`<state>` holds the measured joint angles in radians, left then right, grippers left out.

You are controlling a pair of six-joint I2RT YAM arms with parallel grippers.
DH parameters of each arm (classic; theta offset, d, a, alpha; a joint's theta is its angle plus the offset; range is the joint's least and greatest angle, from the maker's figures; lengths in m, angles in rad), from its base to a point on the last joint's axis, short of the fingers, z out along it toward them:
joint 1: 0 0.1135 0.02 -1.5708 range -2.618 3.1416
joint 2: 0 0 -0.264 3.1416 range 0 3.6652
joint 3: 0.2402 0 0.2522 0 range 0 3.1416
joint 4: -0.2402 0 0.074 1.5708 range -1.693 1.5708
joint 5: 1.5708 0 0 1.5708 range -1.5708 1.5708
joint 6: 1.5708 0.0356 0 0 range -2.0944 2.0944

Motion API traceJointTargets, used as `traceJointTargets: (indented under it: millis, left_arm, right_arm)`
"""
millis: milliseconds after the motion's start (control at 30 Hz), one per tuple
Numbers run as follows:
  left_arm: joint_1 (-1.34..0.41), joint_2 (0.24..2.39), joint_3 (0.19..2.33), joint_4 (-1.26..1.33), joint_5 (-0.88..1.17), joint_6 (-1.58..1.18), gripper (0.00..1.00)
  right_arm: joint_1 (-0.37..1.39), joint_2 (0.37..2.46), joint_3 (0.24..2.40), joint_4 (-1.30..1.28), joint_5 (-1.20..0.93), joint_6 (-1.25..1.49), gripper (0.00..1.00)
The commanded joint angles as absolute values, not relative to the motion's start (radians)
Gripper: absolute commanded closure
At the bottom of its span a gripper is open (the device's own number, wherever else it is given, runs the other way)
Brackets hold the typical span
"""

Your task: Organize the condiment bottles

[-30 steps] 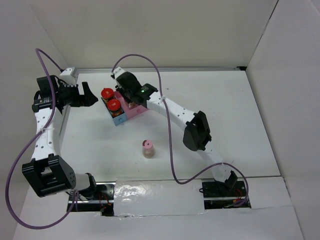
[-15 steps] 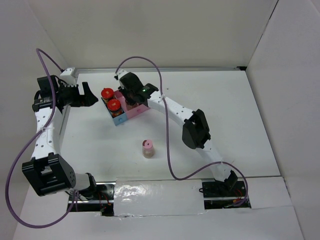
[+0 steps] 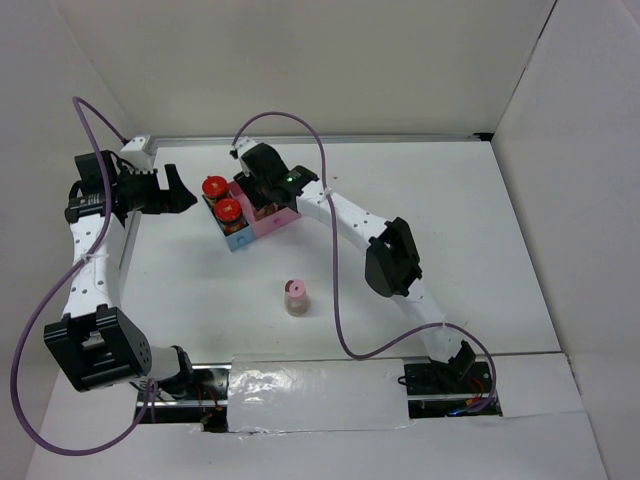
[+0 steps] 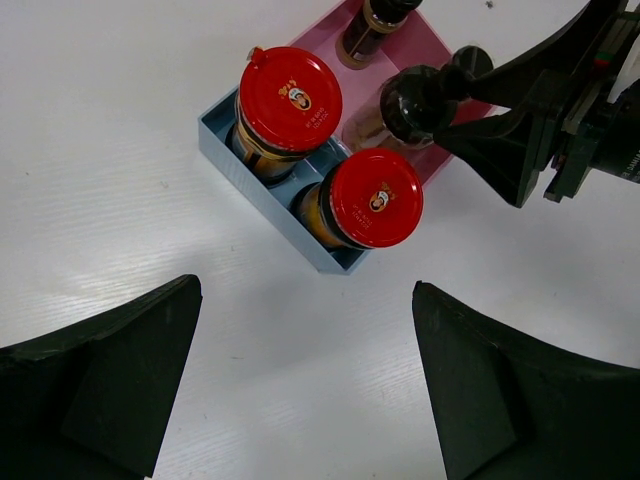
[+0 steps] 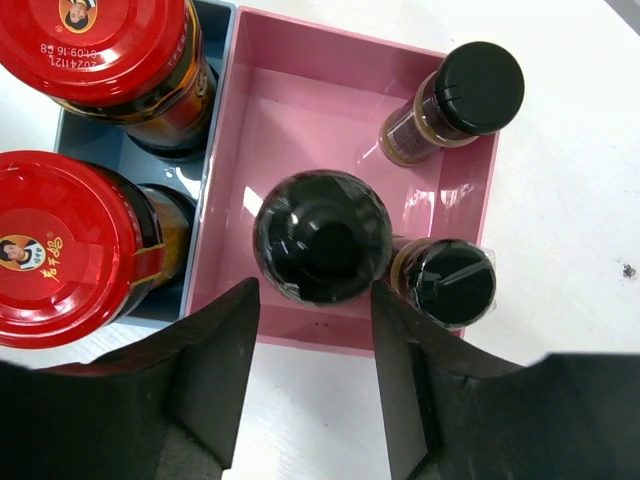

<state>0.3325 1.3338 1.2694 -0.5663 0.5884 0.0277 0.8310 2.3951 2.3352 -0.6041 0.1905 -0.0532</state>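
Five bottles (image 4: 375, 197) are set in the tray (image 5: 300, 130). One is flanked by right fingers (image 5: 215, 380), grip untellable. Left fingers (image 4: 110, 370) are spread. Pink-capped jar (image 3: 296, 297) is left well apart.

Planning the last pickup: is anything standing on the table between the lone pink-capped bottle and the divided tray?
Nothing visible. The table between the pink-capped bottle and the tray is bare. The right gripper straddles a black-capped bottle in the tray's pink half, so that arm hangs over the destination.
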Motion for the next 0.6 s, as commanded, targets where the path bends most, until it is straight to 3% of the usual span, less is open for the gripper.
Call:
traceJointTargets:
  millis: [0, 267, 333, 467, 567]
  left_arm:
    - [0.336, 1.342, 1.287, -0.56, 0.624, 0.048, 0.01]
    - [0.336, 1.344, 1.324, -0.581, 0.652, 0.054, 0.01]
    - [0.328, 1.342, 1.365, -0.612, 0.682, 0.07, 0.01]
    - [0.253, 1.35, 1.46, -0.716, 0.874, 0.191, 0.01]
    - [0.159, 1.342, 1.517, -0.825, 0.954, 0.313, 0.01]
  right_arm:
    - [0.83, 2.402, 2.347, -0.563, 0.18, -0.063, 0.43]
    - [0.834, 2.35, 2.358, -0.569, 0.184, -0.057, 0.38]
    - [0.838, 2.31, 2.367, -0.583, 0.204, -0.055, 0.32]
    - [0.835, 2.165, 2.314, -0.614, 0.273, -0.009, 0.03]
    - [0.799, 1.976, 2.164, -0.614, 0.34, 0.033, 0.0]
